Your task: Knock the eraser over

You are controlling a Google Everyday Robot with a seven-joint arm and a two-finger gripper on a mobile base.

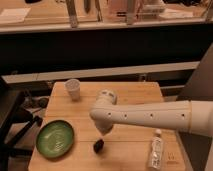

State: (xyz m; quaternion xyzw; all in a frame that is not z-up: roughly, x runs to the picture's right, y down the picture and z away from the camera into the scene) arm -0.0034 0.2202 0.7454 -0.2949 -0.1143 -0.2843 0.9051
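Note:
The eraser (pixel 98 145) is a small dark rounded lump on the wooden table (pixel 130 95), near the front edge at the middle. My white arm reaches in from the right, and its wrist bends down over the table. My gripper (pixel 104 131) hangs just above and slightly right of the eraser, mostly hidden under the wrist housing.
A white cup (pixel 73 89) stands at the table's back left. A green plate (pixel 55 138) lies at the front left. A clear plastic bottle (pixel 156 151) lies at the front right. A black chair stands to the left of the table.

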